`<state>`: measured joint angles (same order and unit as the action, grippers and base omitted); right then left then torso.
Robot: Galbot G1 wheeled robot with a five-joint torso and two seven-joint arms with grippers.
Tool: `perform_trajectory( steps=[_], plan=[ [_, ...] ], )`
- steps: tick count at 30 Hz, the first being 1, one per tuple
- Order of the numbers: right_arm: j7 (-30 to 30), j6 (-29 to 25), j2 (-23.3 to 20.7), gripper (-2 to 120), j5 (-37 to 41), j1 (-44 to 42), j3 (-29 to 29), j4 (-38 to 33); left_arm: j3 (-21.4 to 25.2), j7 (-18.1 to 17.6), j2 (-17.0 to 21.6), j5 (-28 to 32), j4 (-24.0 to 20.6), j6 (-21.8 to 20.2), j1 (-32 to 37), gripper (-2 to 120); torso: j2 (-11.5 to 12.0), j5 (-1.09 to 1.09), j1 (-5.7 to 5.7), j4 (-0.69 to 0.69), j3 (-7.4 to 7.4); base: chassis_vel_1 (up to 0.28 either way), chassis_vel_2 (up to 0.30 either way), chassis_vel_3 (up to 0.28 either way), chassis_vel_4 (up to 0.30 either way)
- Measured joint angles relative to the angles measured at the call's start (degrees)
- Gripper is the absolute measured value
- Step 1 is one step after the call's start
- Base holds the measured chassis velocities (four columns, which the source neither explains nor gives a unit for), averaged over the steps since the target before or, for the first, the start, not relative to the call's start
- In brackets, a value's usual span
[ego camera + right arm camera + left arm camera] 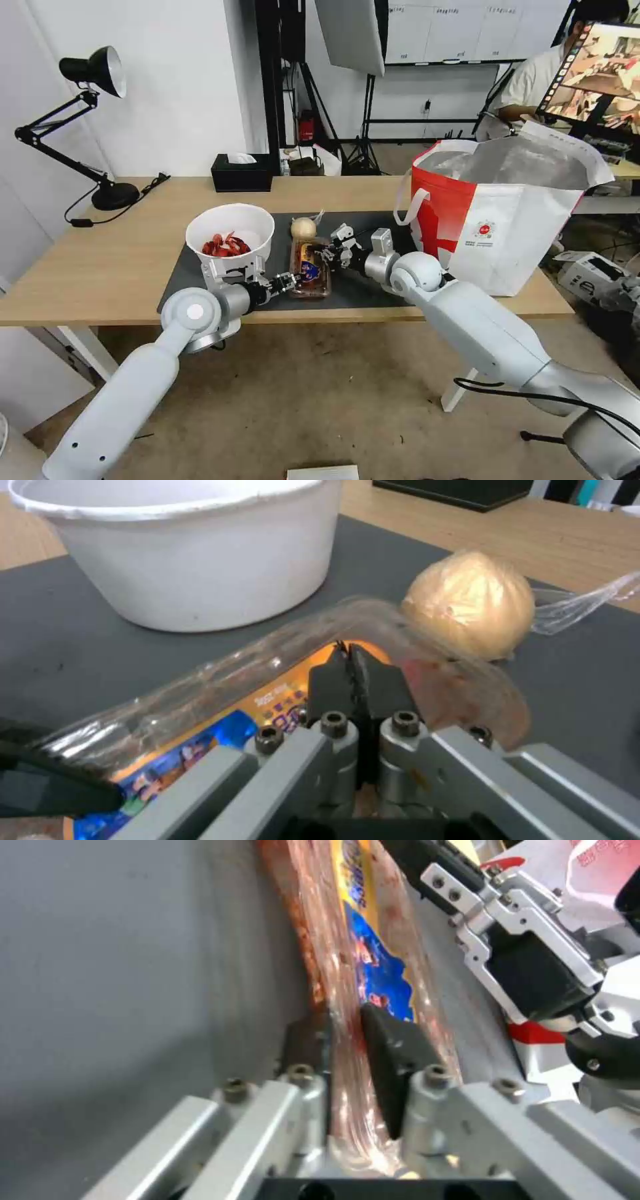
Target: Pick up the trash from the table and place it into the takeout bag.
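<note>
clear plastic tray with food bits sits on the dark grey mat mid-desk. left hand clamps its near end, right hand is shut at the label on top, toward the far end. white bowl at 10 o'clock of the tray, beige ball at 12, takeout bag at 3.

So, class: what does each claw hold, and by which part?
Both hold the clear plastic tray. The left claw pinches its rim at one end; the right claw is shut at the label on top.
</note>
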<state>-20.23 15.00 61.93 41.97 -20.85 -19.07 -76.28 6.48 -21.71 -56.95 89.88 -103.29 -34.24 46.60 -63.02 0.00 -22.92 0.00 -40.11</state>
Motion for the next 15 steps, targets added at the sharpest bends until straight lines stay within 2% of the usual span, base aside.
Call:
perform_trajectory(
  steps=[1, 4, 11, 15],
  plan=[
    [0.00, 0.00, 0.00, 0, 0.00, 0.00, 0.00, 0.00, 0.00, 0.00, 0.00, 0.00, 0.00, 0.00, 0.00, 11, 0.00, 0.00, 0.00, 0.00, 0.00, 0.000, 0.000, 0.000, 0.000],
    [0.04, 0.03, -0.07, 0, 0.03, 0.00, -0.03, -0.24, 0.00, 0.04, 0.09, -0.57, -0.27, 0.10, 0.30, 0, 0.00, 0.00, 0.00, 0.00, 0.00, 0.000, 0.000, 0.000, 0.000],
    [0.11, 0.06, -0.54, 0, 0.43, -0.41, 0.24, -1.08, 0.06, 0.04, -0.05, -1.07, -0.61, 0.32, 0.74, 0, 0.00, 0.00, 0.00, 0.01, 0.00, 0.000, 0.000, 0.000, 0.000],
    [0.61, -0.23, -1.38, 0, 2.34, -1.33, 2.39, -3.17, 0.47, 0.04, 0.04, -1.11, -1.38, 0.45, 1.02, 0, 0.00, 0.00, 0.00, 0.01, 0.00, 0.000, 0.000, 0.000, 0.000]
  ],
)
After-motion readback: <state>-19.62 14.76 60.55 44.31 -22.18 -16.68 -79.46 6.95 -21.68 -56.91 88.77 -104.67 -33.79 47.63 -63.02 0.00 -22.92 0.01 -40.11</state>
